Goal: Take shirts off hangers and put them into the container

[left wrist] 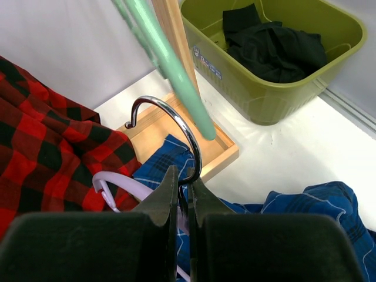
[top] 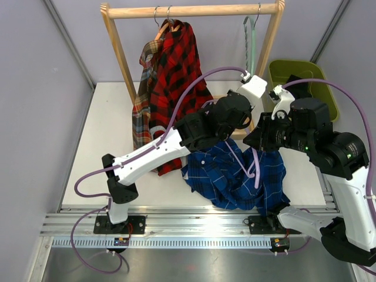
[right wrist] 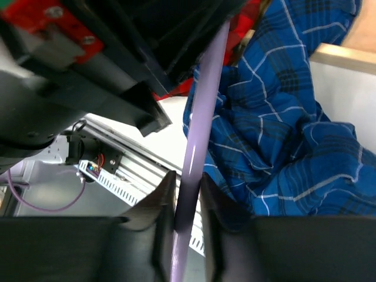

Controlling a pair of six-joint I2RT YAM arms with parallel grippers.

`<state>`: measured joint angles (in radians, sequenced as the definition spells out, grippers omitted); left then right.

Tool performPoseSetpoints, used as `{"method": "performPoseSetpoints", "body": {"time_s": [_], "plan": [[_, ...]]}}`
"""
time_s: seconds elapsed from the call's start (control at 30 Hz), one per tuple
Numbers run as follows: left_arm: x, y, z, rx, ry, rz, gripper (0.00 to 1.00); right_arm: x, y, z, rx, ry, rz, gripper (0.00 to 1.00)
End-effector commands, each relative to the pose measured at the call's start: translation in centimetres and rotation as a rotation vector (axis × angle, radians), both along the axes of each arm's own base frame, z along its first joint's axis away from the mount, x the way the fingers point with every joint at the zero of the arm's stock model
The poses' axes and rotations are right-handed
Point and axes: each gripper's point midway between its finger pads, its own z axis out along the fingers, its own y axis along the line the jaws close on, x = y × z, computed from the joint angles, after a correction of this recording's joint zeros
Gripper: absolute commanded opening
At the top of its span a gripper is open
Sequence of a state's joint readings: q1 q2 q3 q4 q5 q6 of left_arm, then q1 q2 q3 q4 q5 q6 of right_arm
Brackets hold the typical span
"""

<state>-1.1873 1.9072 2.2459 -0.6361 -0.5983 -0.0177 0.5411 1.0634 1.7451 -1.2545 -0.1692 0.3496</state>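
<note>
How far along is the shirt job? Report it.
Done: black shirt in the container. In hand: blue shirt on the table, its lilac hanger clamped at the hook by the left pincer, right pincer straddling the hanger's arm. Left: red plaid shirt and brown plaid shirt hang on the rail.
</note>
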Motion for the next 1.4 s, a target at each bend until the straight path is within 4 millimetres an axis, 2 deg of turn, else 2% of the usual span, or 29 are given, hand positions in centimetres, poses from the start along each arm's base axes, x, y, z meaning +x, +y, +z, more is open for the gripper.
{"method": "performPoseSetpoints", "body": {"time_s": [0.0,0.2,0.3,0.33,0.37,0.4,0.47,0.5,0.57,0.67,0.7,0.87,0.9,0.97,1.0,1.03,1.07,1.1,1.13,1.17,1.2,1.23,1.27,1.37], "plan": [[-0.4,-0.4,3.3,-0.09,-0.037,-0.024,0.0,0.1,-0.3,0.4,-0.011,-0.024,0.001,0.23],[-1.0,-0.8,2.1,-0.073,0.001,-0.046,0.0,0.1,-0.8,0.5,-0.028,-0.034,-0.013,0.08],[-1.8,-0.5,2.0,-0.075,0.018,-0.066,0.0,0.0,-0.9,0.5,-0.036,-0.035,-0.016,0.01],[-2.3,-0.1,2.9,-0.099,0.017,-0.079,0.0,0.0,-1.0,0.5,-0.038,-0.036,-0.018,0.0],[-2.6,0.1,3.1,-0.109,0.02,-0.088,0.05,0.1,-1.1,0.6,-0.042,-0.043,-0.021,0.0],[-3.0,0.0,2.3,-0.097,0.033,-0.103,0.22,0.0,-1.2,0.7,-0.04,-0.048,-0.022,0.0],[-3.7,0.9,3.7,-0.147,0.032,-0.119,0.35,0.0,-1.3,0.9,-0.04,-0.059,-0.026,0.0],[-3.9,1.0,3.0,-0.141,0.041,-0.12,0.51,0.0,-1.4,1.0,-0.041,-0.063,-0.028,0.0],[-4.2,2.0,4.2,-0.179,0.031,-0.114,0.63,0.1,-1.4,1.1,-0.04,-0.068,-0.027,0.0],[-4.4,3.2,4.7,-0.195,0.026,-0.095,0.8,0.1,-1.3,1.3,-0.034,-0.077,-0.026,0.0],[-4.5,3.4,4.8,-0.197,0.026,-0.09,0.98,0.1,-1.3,1.3,-0.033,-0.078,-0.026,0.0],[-5.0,6.8,6.6,-0.22,-0.009,-0.023,0.99,0.1,-1.6,1.7,-0.03,-0.098,-0.038,0.0],[-5.5,8.4,8.3,-0.259,-0.028,-0.014,0.99,0.1,-1.7,1.7,-0.031,-0.1,-0.041,0.0],[-6.0,9.9,8.5,-0.267,-0.041,0.015,0.99,0.1,-1.8,2.1,-0.021,-0.116,-0.048,0.0],[-6.7,11.9,10.1,-0.31,-0.057,0.024,0.99,0.2,-1.7,2.4,-0.013,-0.131,-0.05,0.0],[-7.0,12.8,10.4,-0.322,-0.063,0.036,0.99,0.2,-1.9,2.8,-0.007,-0.147,-0.056,0.0],[-7.2,13.6,9.5,-0.308,-0.063,0.058,0.99,0.1,-1.8,3.1,0.005,-0.161,-0.053,0.0],[-7.8,15.5,10.6,-0.359,-0.071,0.067,0.99,0.3,-1.5,4.1,0.036,-0.203,-0.047,0.0],[-8.0,16.8,10.7,-0.375,-0.072,0.088,0.99,0.0,-1.6,4.8,0.061,-0.235,-0.041,0.0],[-8.2,17.0,9.3,-0.354,-0.061,0.096,0.99,-0.1,-1.6,5.4,0.081,-0.266,-0.043,0.0],[-8.4,17.7,8.8,-0.365,-0.048,0.11,0.99,0.3,-1.5,6.9,0.117,-0.326,-0.051,0.0],[-8.8,19.3,9.1,-0.394,-0.048,0.121,0.99,0.4,-2.0,7.3,0.118,-0.36,-0.073,0.0],[-8.9,19.4,7.8,-0.385,-0.028,0.127,0.99,0.8,-2.1,8.1,0.128,-0.389,-0.09,0.0],[-9.4,21.0,6.4,-0.376,-0.001,0.153,0.99,1.8,-1.9,8.6,0.133,-0.418,-0.109,0.0]]}}
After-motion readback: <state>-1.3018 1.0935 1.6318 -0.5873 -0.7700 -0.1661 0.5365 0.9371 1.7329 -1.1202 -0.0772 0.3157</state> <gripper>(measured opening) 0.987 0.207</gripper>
